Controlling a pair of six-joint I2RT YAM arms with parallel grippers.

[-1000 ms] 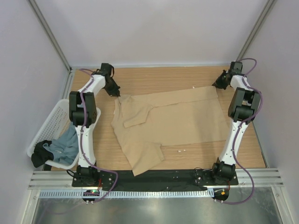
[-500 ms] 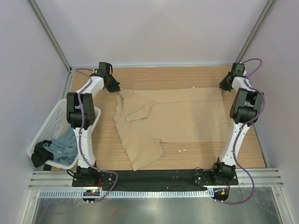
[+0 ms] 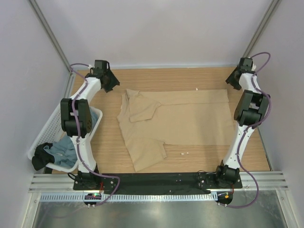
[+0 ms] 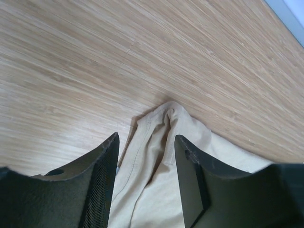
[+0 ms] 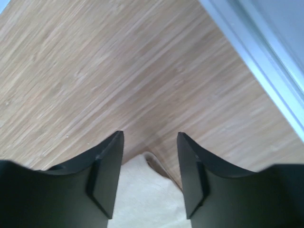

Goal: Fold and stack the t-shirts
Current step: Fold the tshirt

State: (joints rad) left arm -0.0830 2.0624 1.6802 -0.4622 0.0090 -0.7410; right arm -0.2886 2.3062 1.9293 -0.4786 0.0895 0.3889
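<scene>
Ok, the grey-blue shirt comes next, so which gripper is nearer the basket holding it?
Left. The left gripper is at the far left corner of the table, just beyond the white basket; the right gripper is at the far right corner, with the tan shirt between.

No readable text, label or number shows anywhere.

We get the top view from high behind; wrist views sit close over the table [image 3: 180, 78], sharing tan t-shirt [image 3: 190, 118] corners.

Soft matt tan cloth t-shirt [image 3: 190, 118] on smooth grained wooden table [image 3: 166, 78].
</scene>
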